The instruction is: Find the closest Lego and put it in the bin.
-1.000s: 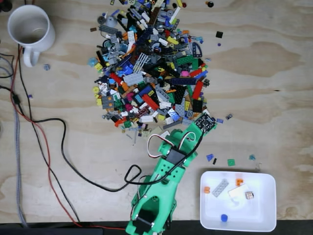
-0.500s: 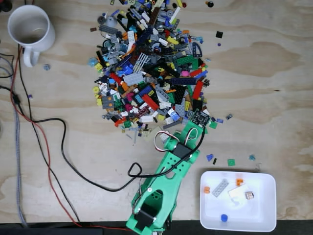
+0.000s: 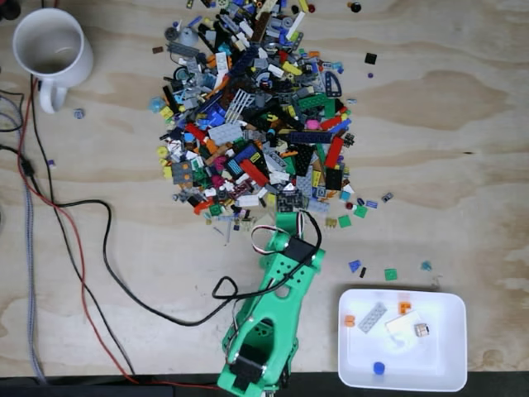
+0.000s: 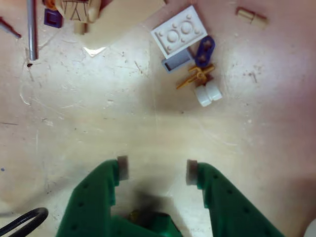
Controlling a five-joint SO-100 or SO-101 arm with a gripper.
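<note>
In the fixed view my green arm reaches up from the bottom edge, and the gripper [image 3: 291,205] sits at the lower edge of the Lego pile [image 3: 256,116]. A small black square with pale dots [image 3: 291,200] lies right at the arm's tip; I cannot tell whether it is a loose Lego or part of the arm. In the wrist view the gripper [image 4: 157,170] is open over bare wood, with nothing between its fingers. A white studded plate [image 4: 178,32] and small blue, yellow and white bits lie ahead of it. The white bin [image 3: 446,364] stands at the lower right and holds several pieces.
A white mug [image 3: 51,50] stands at the top left. Black and red cables [image 3: 83,248] run down the left side and loop to the arm. Loose small pieces [image 3: 390,274] lie between the pile and the bin.
The arm has swung left, from the pile's lower right corner to its lower middle edge. The black dotted square moved along with the tip.
</note>
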